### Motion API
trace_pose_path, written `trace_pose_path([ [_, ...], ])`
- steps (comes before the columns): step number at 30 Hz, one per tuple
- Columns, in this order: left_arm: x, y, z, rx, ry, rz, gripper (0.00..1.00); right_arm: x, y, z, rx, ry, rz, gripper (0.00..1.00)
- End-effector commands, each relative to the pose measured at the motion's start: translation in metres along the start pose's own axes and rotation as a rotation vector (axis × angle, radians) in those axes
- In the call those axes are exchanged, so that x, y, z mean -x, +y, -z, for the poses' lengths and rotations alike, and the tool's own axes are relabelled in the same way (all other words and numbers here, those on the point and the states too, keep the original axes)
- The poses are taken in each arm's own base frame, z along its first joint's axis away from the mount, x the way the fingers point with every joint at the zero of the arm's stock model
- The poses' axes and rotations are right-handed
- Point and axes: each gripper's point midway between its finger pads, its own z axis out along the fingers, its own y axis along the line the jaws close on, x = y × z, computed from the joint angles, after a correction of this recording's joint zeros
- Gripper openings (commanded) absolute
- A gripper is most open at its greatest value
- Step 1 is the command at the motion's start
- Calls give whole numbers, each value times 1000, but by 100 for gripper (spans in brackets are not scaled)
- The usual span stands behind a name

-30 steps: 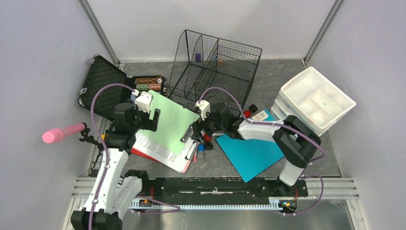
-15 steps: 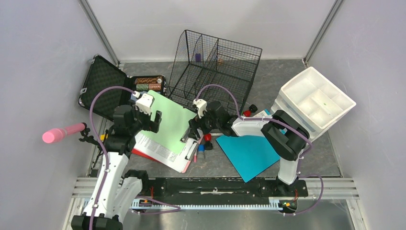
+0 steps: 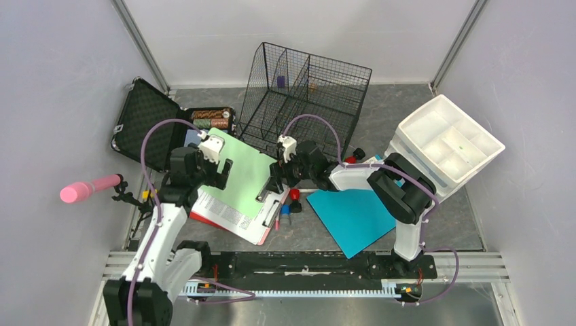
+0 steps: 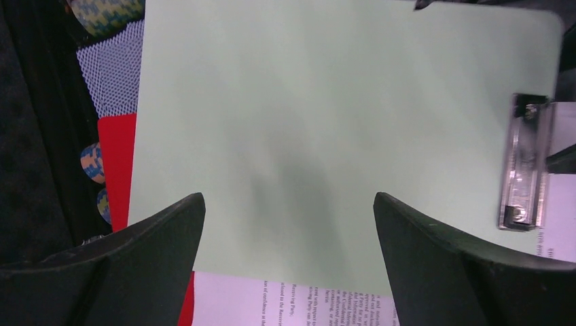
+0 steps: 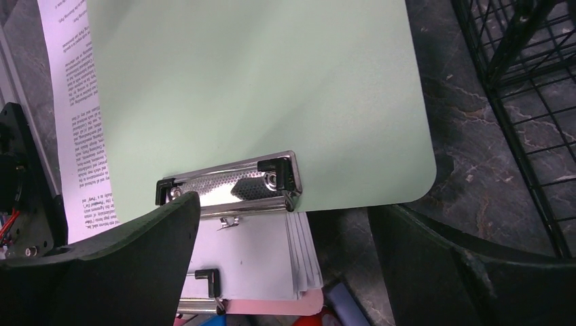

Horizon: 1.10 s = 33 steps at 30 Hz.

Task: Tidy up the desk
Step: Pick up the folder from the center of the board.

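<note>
The mottled grey tabletop [image 3: 401,102] fills the floor between the pale walls. On it lies a green clipboard [image 3: 241,170], near a wire basket [image 3: 306,92]. Only the view from above shows the blue folder [image 3: 353,217] to the right. The left end effector [image 4: 289,204] is released, fingers wide apart over the green board; its camera shows plainly a red sheet [image 4: 115,170] beside the board. The right end effector [image 5: 285,207] is released too, spread over the metal clip [image 5: 227,185]. Its camera makes the printed pages [image 5: 68,81] legible.
</note>
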Motion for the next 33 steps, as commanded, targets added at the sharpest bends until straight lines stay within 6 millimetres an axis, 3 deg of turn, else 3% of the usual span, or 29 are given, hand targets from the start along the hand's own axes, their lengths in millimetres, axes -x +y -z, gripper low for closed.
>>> trace_pose_path([
  [1,-5,28,-14,97,77,-90,100,24,3,-4,36,-72,-12,99],
  [12,-52,23,-33,14,288,-168,100,21,2,-9,72,-82,-61,96],
  [26,-67,12,-33,-33,273,-212,100,47,16,5,143,-164,-64,93],
  [33,-72,7,-33,-47,264,-210,100,60,32,16,232,-223,-71,87],
])
